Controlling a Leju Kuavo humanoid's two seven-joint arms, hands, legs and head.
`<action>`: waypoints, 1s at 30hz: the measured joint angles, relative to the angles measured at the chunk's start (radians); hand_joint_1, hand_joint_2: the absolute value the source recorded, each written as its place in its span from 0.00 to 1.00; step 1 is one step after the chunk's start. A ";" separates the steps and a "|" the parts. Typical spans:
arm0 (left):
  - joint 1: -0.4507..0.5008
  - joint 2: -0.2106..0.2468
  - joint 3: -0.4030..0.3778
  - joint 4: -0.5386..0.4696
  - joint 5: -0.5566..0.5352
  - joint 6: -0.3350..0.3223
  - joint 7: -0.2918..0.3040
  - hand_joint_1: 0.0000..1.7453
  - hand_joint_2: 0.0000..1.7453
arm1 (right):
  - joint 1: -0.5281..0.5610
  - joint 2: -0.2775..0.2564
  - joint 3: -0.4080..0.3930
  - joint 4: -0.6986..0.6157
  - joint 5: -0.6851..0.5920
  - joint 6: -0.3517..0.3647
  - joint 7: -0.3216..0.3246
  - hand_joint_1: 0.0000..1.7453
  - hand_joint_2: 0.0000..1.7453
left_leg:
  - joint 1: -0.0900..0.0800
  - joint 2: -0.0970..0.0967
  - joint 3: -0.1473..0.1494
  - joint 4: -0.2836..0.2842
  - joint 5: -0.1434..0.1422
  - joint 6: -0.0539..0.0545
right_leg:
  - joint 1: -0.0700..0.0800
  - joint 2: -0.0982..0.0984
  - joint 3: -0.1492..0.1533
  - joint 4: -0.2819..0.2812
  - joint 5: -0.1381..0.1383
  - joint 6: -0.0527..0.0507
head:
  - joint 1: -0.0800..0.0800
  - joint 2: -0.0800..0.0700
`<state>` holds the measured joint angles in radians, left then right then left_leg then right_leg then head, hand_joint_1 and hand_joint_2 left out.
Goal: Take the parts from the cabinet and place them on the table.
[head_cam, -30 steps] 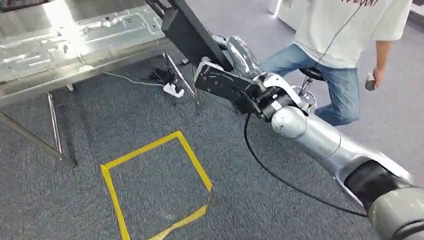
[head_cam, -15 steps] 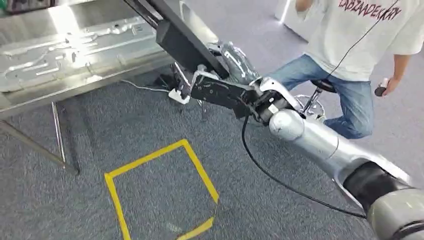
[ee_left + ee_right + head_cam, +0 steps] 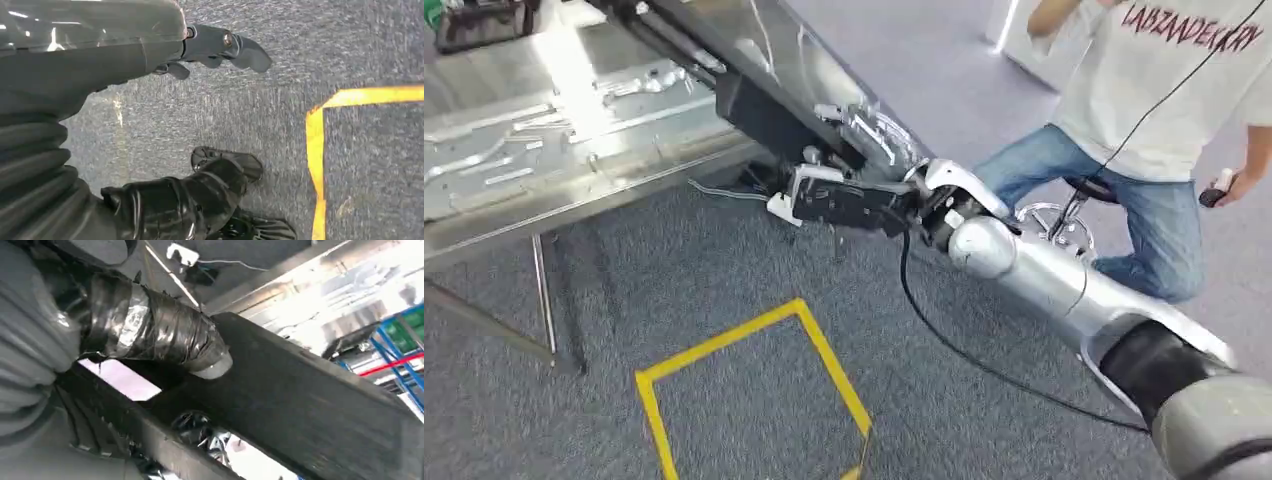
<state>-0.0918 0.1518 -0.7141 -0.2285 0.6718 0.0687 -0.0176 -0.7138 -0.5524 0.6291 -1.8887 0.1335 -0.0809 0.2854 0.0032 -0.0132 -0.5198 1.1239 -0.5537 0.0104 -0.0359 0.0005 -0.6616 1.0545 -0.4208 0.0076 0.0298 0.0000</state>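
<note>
While gripped in the right hand [image 3: 849, 195] (thumb taped), long metal part [image 3: 754, 60] slants above the table [image 3: 544, 200], left hand [image 3: 220, 47] empty, fingers apart.

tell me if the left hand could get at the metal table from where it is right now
Probably not. The left hand hangs low over the grey carpet with nothing in it, beside the yellow tape. The metal table stands higher and ahead, where the right hand holds the long dark part.
</note>
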 joint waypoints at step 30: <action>0.004 0.017 -0.053 -0.002 0.066 -0.089 0.044 0.00 1.00 | -0.025 0.048 0.071 0.093 -0.001 0.038 -0.034 1.00 1.00 | -0.018 -0.007 -0.116 -0.073 0.092 0.021 | 0.008 0.003 0.056 -0.015 -0.038 0.004 | 0.001 0.000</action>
<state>-0.0880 0.1686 -0.7671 -0.2304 0.7374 -0.0206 0.0263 -0.7388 -0.5039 0.7004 -1.7956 0.1328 -0.0427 0.2518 -0.0144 -0.0204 -0.6354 1.0508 -0.4616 0.0310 -0.0276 0.0037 -0.6052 1.0399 -0.4586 0.0117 0.0305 0.0004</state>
